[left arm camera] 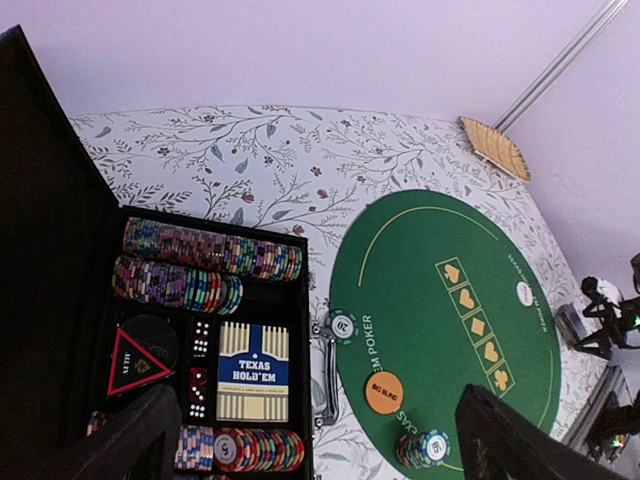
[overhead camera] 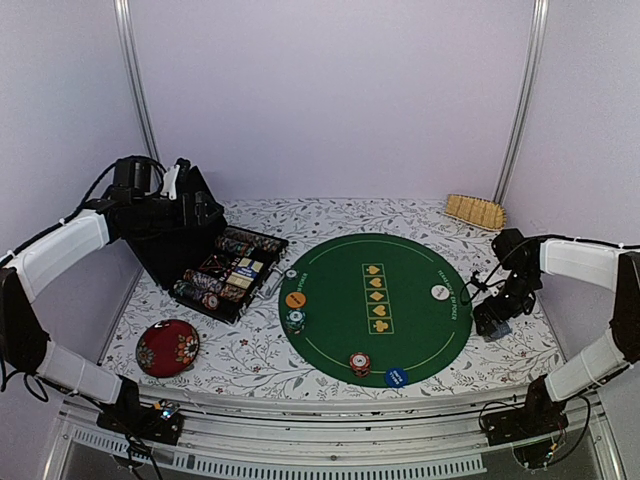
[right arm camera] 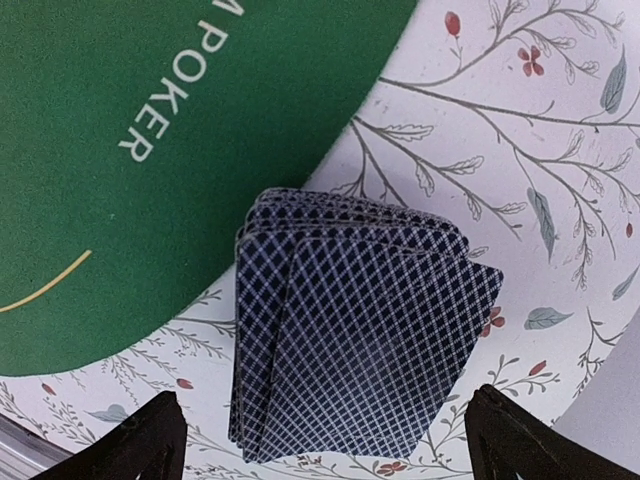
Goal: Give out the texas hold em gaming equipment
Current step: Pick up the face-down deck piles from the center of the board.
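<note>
A round green poker mat [overhead camera: 400, 270] lies on the floral cloth. On it are an orange disc [overhead camera: 295, 299], a green chip stack [overhead camera: 295, 320], a red chip stack [overhead camera: 360, 363], a blue disc [overhead camera: 395, 377] and a white disc [overhead camera: 439, 292]. My right gripper [overhead camera: 498, 315] is open, low over a fanned pile of blue patterned-back cards [right arm camera: 350, 340] lying just off the mat's right edge; the fingers [right arm camera: 150, 440] stand either side, not touching. My left gripper [overhead camera: 190, 195] is open and empty, high over the open black chip case [overhead camera: 170, 250]. The orange disc [left arm camera: 384, 392] and green stack [left arm camera: 425, 448] show below it.
The case holds rows of chips [left arm camera: 210, 250], a Texas Hold'em card box [left arm camera: 252, 370], dice [left arm camera: 199, 365] and a round black button [left arm camera: 150, 345]; its lid stands up at the left. A lone chip [left arm camera: 342, 325] sits by the case handle. A red floral dish [overhead camera: 167, 347] lies front left, a tan woven piece [overhead camera: 475, 211] back right.
</note>
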Controlling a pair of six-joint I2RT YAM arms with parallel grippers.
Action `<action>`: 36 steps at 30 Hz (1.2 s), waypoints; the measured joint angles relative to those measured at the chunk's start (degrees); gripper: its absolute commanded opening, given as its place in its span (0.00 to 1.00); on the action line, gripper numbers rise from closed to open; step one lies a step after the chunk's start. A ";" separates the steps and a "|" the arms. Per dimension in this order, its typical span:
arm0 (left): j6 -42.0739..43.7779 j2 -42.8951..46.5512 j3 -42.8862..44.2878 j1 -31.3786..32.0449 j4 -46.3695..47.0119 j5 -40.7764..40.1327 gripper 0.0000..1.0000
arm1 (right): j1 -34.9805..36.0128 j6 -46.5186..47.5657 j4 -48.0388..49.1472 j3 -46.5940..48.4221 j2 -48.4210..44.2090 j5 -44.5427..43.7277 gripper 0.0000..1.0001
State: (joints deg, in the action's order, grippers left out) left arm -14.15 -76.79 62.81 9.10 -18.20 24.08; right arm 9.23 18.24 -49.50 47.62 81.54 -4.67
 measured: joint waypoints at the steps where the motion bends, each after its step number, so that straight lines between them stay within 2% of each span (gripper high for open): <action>1: 0.09 0.00 0.00 0.00 -0.11 -0.15 0.98 | -0.50 0.00 0.11 0.00 0.00 0.59 0.99; 6: 0.66 -0.04 0.02 0.02 -0.31 -0.48 0.98 | -3.23 0.02 0.96 0.09 0.85 0.98 0.99; 17: 1.09 -0.07 0.02 0.02 -1.03 -0.68 0.98 | -3.63 0.07 1.88 1.79 8.20 3.58 0.98; 21: 1.14 -0.07 0.02 0.02 -1.03 -0.87 0.98 | -3.65 0.72 1.29 3.58 11.72 4.55 0.87; 26: 1.42 -0.07 0.02 0.04 -1.07 -1.27 0.98 | -3.67 1.57 1.53 5.42 13.44 5.38 0.58; 33: 1.92 -0.13 0.02 0.07 -1.09 -1.84 0.98 | -3.69 2.23 0.90 6.08 12.37 5.99 0.45; 36: 1.97 -0.22 0.02 0.07 -1.14 -1.97 0.98 | -3.63 2.23 0.87 6.08 12.28 6.27 0.43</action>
State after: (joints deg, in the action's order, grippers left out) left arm -12.19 -77.01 62.83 9.17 -19.33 22.11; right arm 5.61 20.47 -48.62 53.69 93.82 1.61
